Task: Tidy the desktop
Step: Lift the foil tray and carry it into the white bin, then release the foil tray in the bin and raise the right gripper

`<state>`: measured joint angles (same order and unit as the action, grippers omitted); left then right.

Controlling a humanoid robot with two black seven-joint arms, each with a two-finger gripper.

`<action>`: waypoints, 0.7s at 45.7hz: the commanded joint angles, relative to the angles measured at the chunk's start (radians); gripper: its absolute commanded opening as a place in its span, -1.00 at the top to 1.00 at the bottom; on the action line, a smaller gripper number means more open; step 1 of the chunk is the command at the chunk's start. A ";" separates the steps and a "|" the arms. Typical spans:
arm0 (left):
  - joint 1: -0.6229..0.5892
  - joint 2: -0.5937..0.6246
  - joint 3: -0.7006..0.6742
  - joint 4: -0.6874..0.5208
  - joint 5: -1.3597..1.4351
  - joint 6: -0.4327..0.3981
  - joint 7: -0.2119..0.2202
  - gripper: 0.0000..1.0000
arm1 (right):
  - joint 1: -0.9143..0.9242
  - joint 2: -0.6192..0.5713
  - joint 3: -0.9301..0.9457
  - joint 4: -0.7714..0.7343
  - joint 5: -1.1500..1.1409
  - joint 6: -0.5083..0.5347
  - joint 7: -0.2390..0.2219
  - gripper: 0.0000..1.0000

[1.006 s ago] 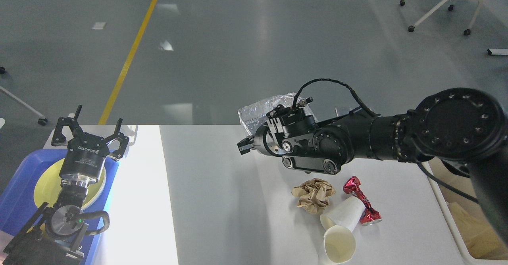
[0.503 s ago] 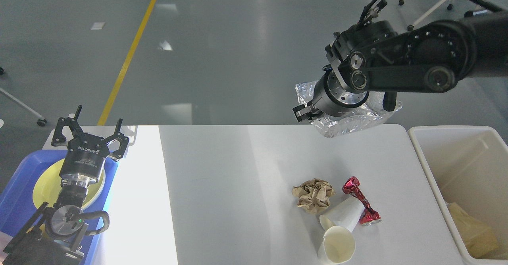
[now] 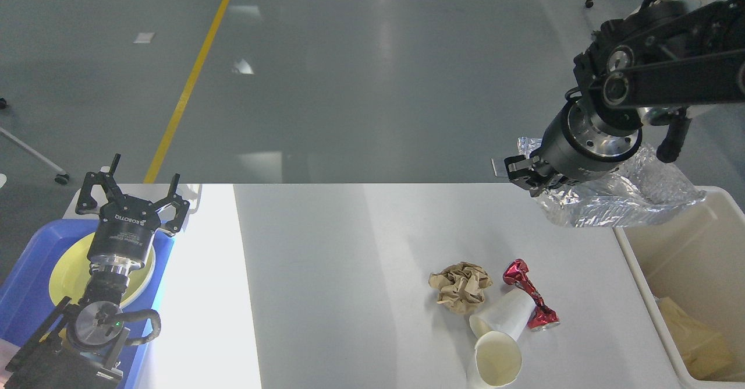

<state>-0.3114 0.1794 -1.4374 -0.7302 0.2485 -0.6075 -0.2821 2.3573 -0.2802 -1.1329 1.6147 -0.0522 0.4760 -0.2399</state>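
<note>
The white desktop (image 3: 326,284) fills the lower middle of the head view. On it lie a crumpled brown paper ball (image 3: 460,287), a crushed red wrapper (image 3: 531,301) and two white paper cups (image 3: 495,342) on their sides. My right gripper (image 3: 524,173) hangs above the desktop's far right corner, shut on a crinkled silver foil bag (image 3: 617,200) that reaches over the cream bin's (image 3: 640,267) far left corner. At the far left my left gripper (image 3: 131,194) stands open and empty, above a yellow plate (image 3: 67,272).
The blue tray (image 3: 26,296) holding the yellow plate sits at the left edge. The cream bin at the right has brown paper (image 3: 698,342) inside. Chair legs on castors (image 3: 640,10) stand on the grey floor beyond, and a yellow floor line (image 3: 192,74) runs at the back left.
My right arm has swung up and to the right, carrying the foil bag from the desktop's far middle edge to above the bin's corner. The left arm has not moved.
</note>
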 commanded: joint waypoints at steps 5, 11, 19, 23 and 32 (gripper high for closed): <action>0.000 0.000 0.000 0.000 0.000 0.000 -0.002 -0.94 | -0.101 -0.131 -0.186 -0.071 0.022 -0.091 -0.003 1.00; 0.000 0.000 0.002 0.000 0.000 -0.002 -0.002 -0.94 | -0.223 -0.264 -0.208 -0.177 0.022 -0.135 -0.004 1.00; 0.000 -0.001 0.002 0.000 0.000 0.000 -0.002 -0.94 | -0.469 -0.399 -0.174 -0.418 0.090 -0.160 -0.004 1.00; 0.000 0.000 0.000 0.000 0.000 0.000 -0.002 -0.94 | -0.617 -0.430 -0.111 -0.548 0.162 -0.177 -0.004 1.00; 0.000 0.000 0.000 0.000 0.000 0.000 -0.002 -0.94 | -0.970 -0.419 0.131 -0.838 0.258 -0.237 -0.006 1.00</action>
<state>-0.3114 0.1792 -1.4362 -0.7302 0.2485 -0.6083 -0.2839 1.5732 -0.7101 -1.1415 0.9308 0.1555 0.2729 -0.2437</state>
